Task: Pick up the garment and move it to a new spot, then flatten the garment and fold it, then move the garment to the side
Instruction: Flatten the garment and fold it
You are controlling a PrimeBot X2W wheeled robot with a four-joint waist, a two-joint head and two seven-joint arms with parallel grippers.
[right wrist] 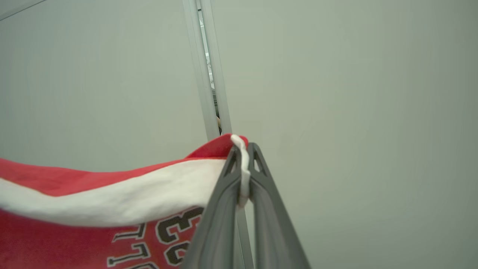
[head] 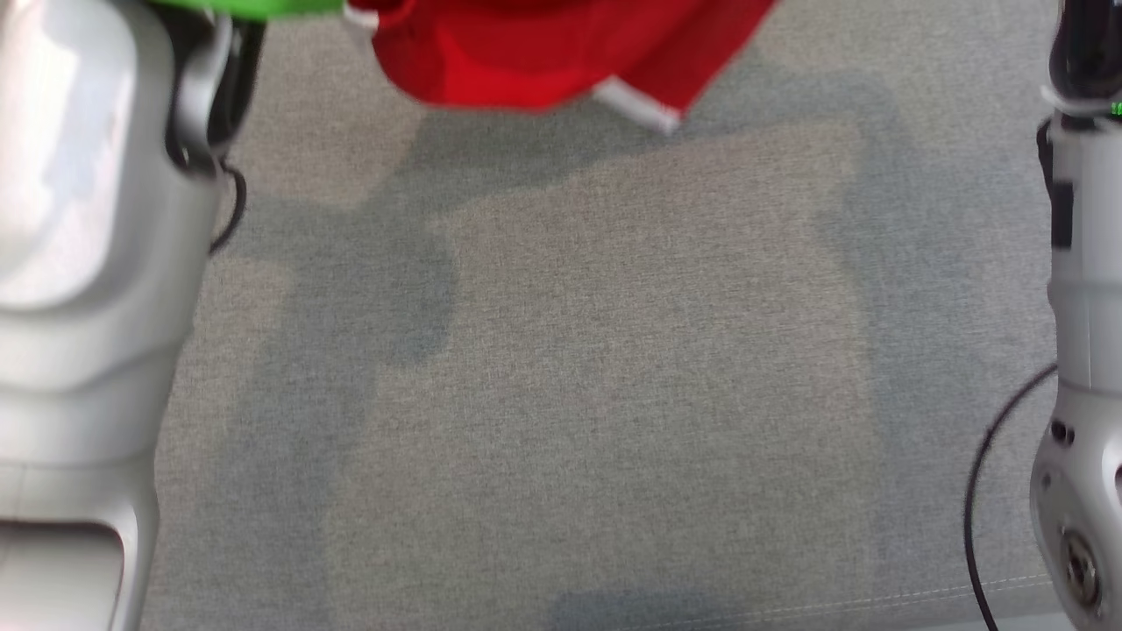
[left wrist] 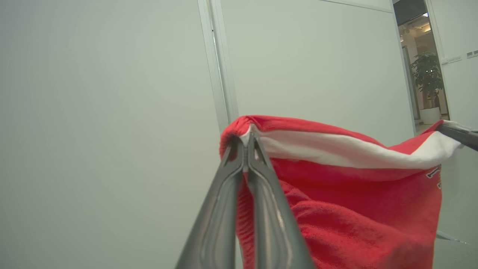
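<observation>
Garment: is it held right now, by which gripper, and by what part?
Both hold the red garment. The left gripper and the right gripper are each shut on its white-banded edge, at opposite ends.

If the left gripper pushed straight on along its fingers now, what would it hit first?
Beyond the garment it pinches, the left gripper points at the pale wall near its vertical strip; nothing between shows, though depth is unclear.

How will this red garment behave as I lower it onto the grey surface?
Likely floppy: the red garment sags between the two pinched corners and hangs bunched. Probably light, since shut jaws on its white band alone carry it. It may well crumple on landing, not lie flat.
</observation>
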